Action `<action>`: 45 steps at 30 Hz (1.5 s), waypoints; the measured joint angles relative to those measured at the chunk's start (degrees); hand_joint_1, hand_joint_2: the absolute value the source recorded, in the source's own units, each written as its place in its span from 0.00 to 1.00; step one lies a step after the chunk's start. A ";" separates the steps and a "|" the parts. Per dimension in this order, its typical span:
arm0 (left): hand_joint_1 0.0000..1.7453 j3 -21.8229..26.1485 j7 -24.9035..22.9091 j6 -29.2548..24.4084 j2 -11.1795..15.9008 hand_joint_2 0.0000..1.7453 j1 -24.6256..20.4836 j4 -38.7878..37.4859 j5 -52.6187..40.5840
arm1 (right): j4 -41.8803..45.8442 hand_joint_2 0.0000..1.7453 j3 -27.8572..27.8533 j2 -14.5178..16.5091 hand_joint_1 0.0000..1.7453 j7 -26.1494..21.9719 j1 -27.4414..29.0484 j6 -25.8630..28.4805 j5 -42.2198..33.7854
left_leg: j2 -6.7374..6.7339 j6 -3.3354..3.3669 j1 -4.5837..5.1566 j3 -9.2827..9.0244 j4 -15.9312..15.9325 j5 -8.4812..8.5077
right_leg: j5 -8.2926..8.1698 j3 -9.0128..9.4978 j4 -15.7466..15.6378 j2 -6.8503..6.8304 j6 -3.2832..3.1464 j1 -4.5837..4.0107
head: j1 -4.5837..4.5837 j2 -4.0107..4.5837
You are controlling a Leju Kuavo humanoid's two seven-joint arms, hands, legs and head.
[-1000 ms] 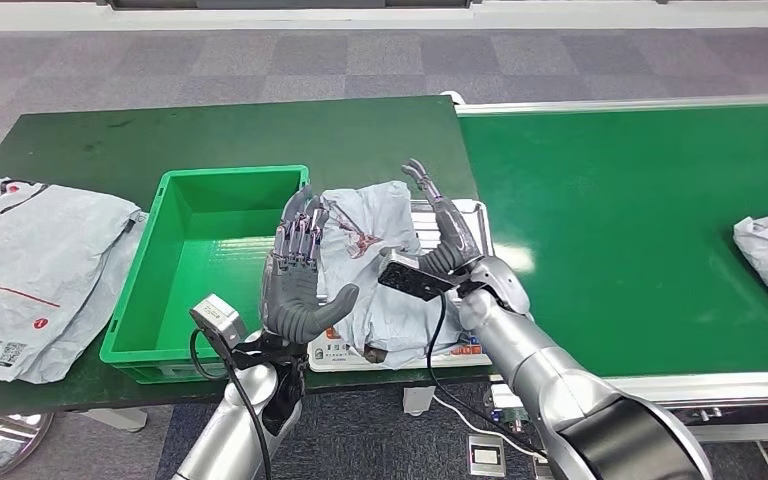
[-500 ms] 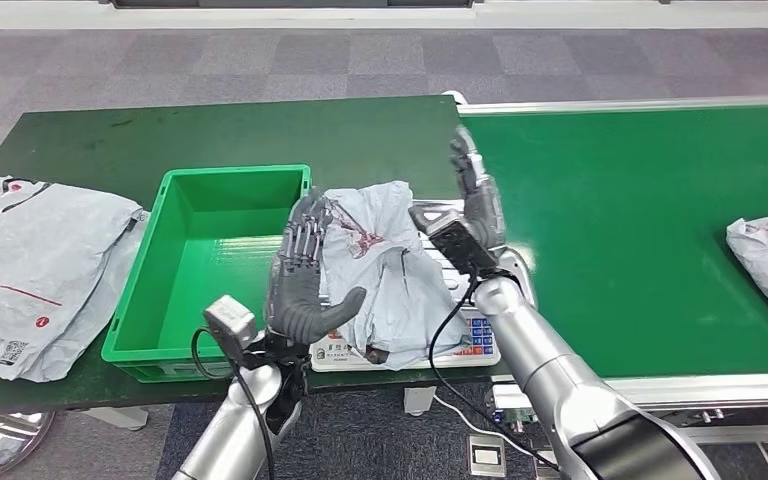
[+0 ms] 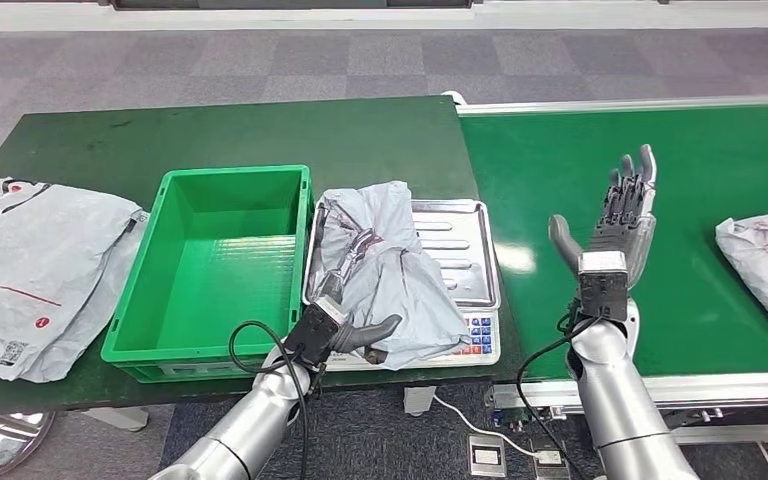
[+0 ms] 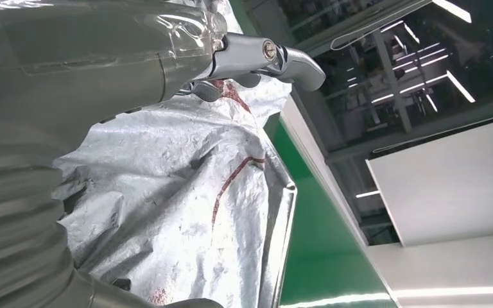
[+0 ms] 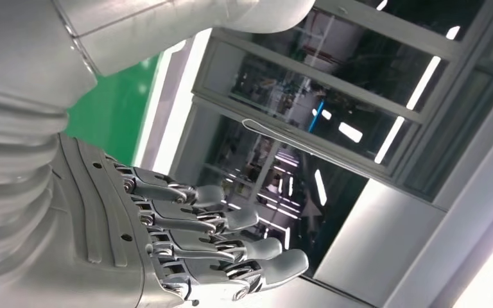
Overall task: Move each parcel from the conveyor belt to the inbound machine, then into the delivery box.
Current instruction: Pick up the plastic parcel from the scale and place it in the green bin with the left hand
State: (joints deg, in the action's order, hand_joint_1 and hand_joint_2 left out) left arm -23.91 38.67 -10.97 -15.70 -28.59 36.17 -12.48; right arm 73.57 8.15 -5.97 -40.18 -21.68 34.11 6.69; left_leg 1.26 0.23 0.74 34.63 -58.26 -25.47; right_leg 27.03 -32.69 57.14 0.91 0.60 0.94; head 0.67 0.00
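I have one parcel [image 3: 390, 270] on the inbound machine [image 3: 465, 262], left hand [image 3: 352, 330] touching it, grip unclear; right hand [image 3: 615, 225] open; delivery box [image 3: 210, 268] unfilled

This looks like a parcel-sorting test room set up inside an office building. A green conveyor belt [image 3: 650, 200] with silver rails runs up to the right edge of a green tabletop [image 3: 220, 130]. On the tabletop sit a weighing scale [image 3: 460, 260] with a keypad, a green crate [image 3: 210, 260] and grey mailing bags [image 3: 30, 270]. Grey carpet tiles [image 3: 260, 60] cover the floor, and glass partitions [image 5: 334, 128] stand beyond.
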 joint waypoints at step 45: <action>1.00 -0.91 -14.82 -7.68 -0.42 1.00 0.37 -1.86 -22.11 | 11.26 1.00 -13.47 9.09 0.00 0.07 8.70 -23.57 23.70 | 0.03 -0.05 0.00 -0.46 0.05 -0.14 | 0.16 0.48 0.03 -0.07 0.04 0.00 | 0.05 0.00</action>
State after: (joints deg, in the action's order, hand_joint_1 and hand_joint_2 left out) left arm -24.81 23.85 -18.65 -16.12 -28.23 34.31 -34.60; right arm 84.83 -5.32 3.13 -40.11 -12.98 10.54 30.40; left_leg 1.29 0.18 0.74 34.18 -58.21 -25.61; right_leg 27.19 -32.20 57.17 0.84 0.63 0.94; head 0.72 0.00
